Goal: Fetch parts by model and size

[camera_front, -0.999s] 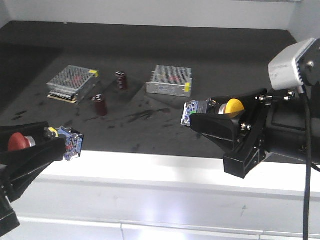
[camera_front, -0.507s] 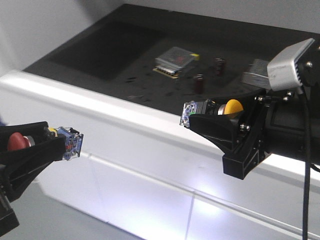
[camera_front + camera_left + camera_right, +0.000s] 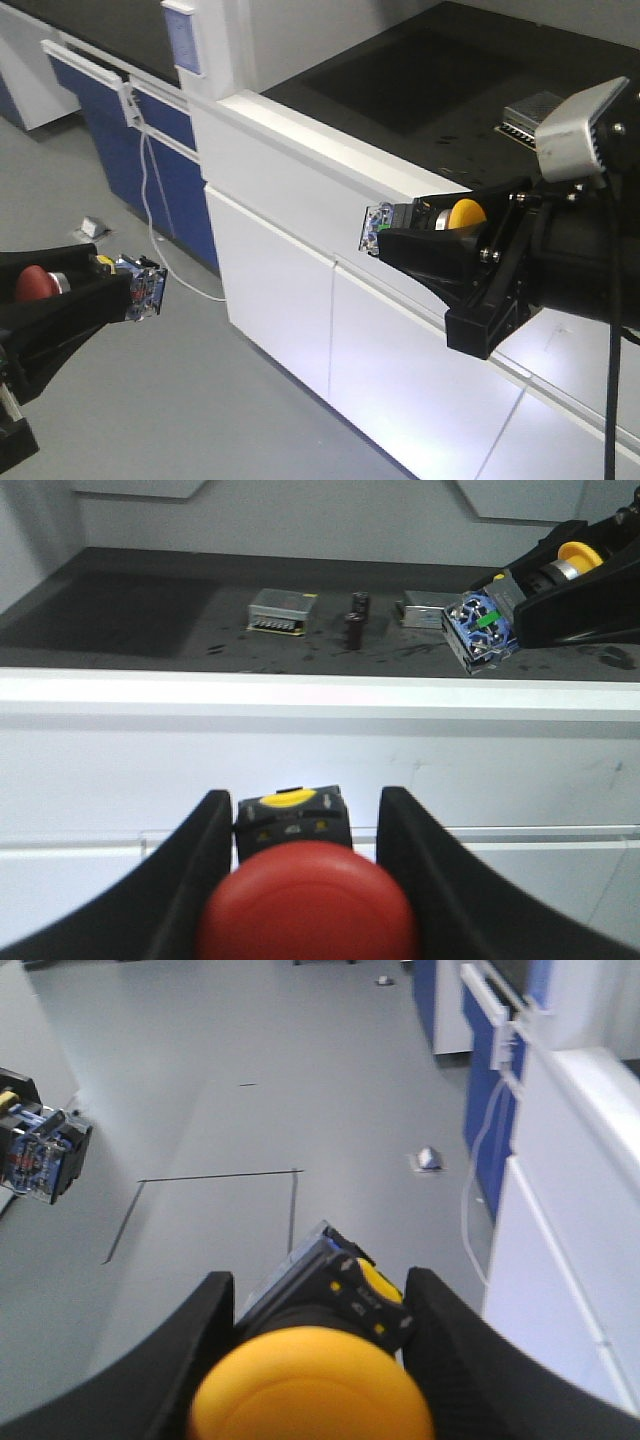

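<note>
left hand pinching red-capped switch by collar, block ahead of fingertips | right hand pinching yellow-capped switch likewise | both clear of table, likely for carrying

Power supply boxes on counter, capacitors between them, switches before counter

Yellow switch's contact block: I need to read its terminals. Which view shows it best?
The left wrist view: the contact block faces that camera, its blue-and-clear end showing. The front view shows it small and from the side. The right wrist view shows mostly the yellow cap, with the block almost hidden behind it.
</note>
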Robot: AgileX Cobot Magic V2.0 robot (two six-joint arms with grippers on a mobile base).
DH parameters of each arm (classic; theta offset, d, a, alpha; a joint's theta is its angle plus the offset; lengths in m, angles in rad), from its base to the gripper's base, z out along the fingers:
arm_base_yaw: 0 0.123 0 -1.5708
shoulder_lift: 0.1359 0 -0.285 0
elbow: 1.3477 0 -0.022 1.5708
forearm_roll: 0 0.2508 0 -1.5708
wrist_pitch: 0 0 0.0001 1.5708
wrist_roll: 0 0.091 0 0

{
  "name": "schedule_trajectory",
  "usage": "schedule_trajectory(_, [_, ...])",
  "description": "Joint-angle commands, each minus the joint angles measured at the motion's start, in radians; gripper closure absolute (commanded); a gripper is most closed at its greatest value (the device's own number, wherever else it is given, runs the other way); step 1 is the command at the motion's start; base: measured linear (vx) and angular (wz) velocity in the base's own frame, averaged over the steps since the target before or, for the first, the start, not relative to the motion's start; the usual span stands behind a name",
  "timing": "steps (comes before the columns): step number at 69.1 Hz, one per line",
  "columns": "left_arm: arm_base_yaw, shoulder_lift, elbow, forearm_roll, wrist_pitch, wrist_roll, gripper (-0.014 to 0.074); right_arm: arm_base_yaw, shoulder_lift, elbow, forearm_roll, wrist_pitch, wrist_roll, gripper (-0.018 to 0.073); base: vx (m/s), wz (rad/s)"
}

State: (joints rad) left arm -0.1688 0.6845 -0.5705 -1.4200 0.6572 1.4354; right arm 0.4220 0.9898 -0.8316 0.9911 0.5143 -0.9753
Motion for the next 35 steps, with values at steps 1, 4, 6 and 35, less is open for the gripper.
schedule_trajectory(1, [0.001, 0.003, -0.037, -0.062, 0.002, 0.002, 0.0603, -0.003, -0.014, -0.027, 0.036, -0.026, -0.009, 0.0564, -0.11, 0.52])
schedule_trajectory(4, [0.001, 0.003, -0.037, -0.062, 0.002, 0.002, 0.0603, -0.003, -0.014, -0.027, 0.036, -0.026, -0.009, 0.0564, -0.11, 0.53])
schedule_trajectory(6, [0.001, 0.003, -0.037, -0.062, 0.002, 0.002, 0.0603, -0.003, -0.014, -0.027, 0.036, -0.026, -0.009, 0.0564, -0.10, 0.54])
schedule_trajectory(35, [0.001, 0.003, -0.037, -0.062, 0.002, 0.002, 0.0603, -0.003, -0.014, -0.027, 0.036, -0.026, -0.009, 0.0564, -0.05, 0.67])
